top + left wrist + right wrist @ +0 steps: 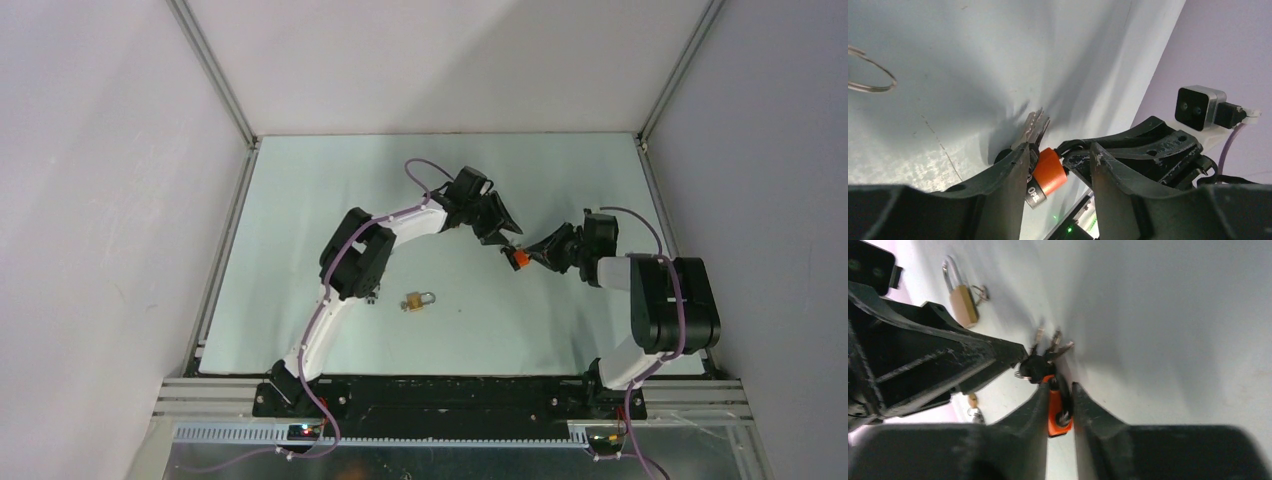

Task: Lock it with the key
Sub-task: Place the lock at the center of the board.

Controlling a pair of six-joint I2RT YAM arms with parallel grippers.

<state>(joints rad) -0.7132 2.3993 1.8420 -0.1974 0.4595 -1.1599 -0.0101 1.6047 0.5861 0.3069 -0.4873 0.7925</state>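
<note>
Lock (1057,412), orange, sits at mid-table (300,200) between the two arms. You can't tell whether it hangs free or whether the key tips touch the surface.

Right gripper (1060,387) pinches the lock body, with its fingers pressed to both sides.

Keys (1048,352) fan out from a black head at the lock's far end. Whether one is in the keyway is hidden.

Left gripper (1059,150) has its fingers spread, one fingertip (1020,152) against the black head. Nothing shows clamped between them.

Brass padlock (420,300) lies well apart, nearer the left arm, and is not in play.

Watch for:
- If you close the left fingers off-centre, you catch the loose spare keys instead of the head. The turn then twists the bunch, not the cylinder.
- The right grip is narrow on what looks a smooth body. Turning torque may spin the lock in the fingers or pop it out onto the table.
- The fingertips of both arms are crowded together. A small depth misjudgement sets finger against finger and knocks the lock askew.
- The shackle is only partly visible. If it's unseated, turning the key locks nothing.
</note>
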